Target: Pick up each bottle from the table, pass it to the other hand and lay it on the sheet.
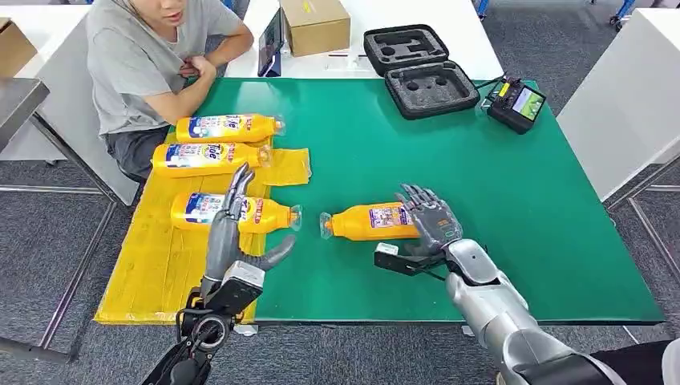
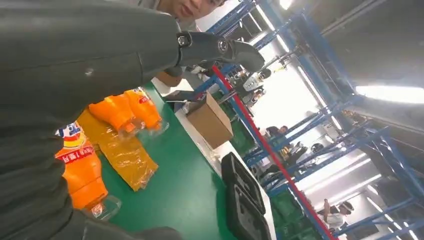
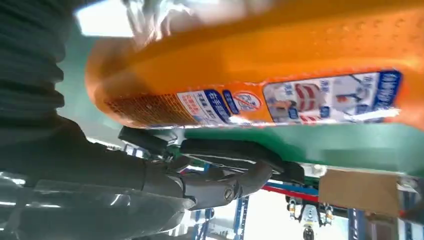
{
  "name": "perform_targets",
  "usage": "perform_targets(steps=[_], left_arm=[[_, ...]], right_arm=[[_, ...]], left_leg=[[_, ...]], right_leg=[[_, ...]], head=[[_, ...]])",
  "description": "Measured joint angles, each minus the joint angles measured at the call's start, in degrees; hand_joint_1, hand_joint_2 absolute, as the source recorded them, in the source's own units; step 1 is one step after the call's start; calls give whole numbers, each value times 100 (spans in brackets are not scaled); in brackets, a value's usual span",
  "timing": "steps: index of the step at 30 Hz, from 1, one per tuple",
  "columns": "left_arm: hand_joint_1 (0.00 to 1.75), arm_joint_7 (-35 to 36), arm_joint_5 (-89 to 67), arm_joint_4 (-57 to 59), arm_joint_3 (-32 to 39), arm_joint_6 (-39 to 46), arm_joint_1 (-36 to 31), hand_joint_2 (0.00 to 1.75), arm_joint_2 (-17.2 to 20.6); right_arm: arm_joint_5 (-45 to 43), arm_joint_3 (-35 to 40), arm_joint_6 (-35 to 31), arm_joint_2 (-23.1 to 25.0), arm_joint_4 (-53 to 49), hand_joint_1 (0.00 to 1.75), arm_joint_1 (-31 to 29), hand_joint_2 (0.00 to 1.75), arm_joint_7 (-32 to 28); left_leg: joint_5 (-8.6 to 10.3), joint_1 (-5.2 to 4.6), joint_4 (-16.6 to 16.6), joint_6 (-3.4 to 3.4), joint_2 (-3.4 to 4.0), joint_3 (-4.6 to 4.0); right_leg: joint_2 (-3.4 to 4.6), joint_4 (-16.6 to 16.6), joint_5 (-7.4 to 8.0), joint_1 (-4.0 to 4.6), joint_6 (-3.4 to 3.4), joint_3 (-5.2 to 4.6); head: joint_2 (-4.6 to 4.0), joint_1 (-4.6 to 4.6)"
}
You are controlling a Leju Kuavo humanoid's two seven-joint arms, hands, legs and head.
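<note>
Last bottle (image 1: 373,221) lies on green bench (image 1: 497,208), cap toward yellow sheet (image 1: 160,265). Right robot hand (image 1: 431,218) at its base, fingers spread, not gripping, likely lining up grasp. Left robot hand (image 1: 232,228) open, empty, above sheet bottles, seemingly awaiting handover.

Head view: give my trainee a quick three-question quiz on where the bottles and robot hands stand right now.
1. How many orange bottles lie on the yellow sheet?
2. True or false: the left robot hand grips a bottle.
3. The fourth bottle lies: A) on the green table mat, at the right robot hand; B) in the black foam case; C) on the cardboard box.

Key: 1) three; 2) false, its fingers are spread over the nearest bottle; 3) A.
</note>
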Motion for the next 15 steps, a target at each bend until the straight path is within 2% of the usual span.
perform_targets(steps=[14,15], left_arm=[[0,0,2,4,0,-9,56,175,-15],[0,0,2,4,0,-9,60,175,-15]], right_arm=[[-140,6,525,-37,308,0,-176,175,192],[-144,6,569,-44,321,5,-190,175,216]], left_leg=[[0,0,0,0,0,2],[0,0,0,0,0,2]], right_leg=[[1,-1,0,0,0,0],[1,-1,0,0,0,0]], head=[[0,0],[0,-2]])
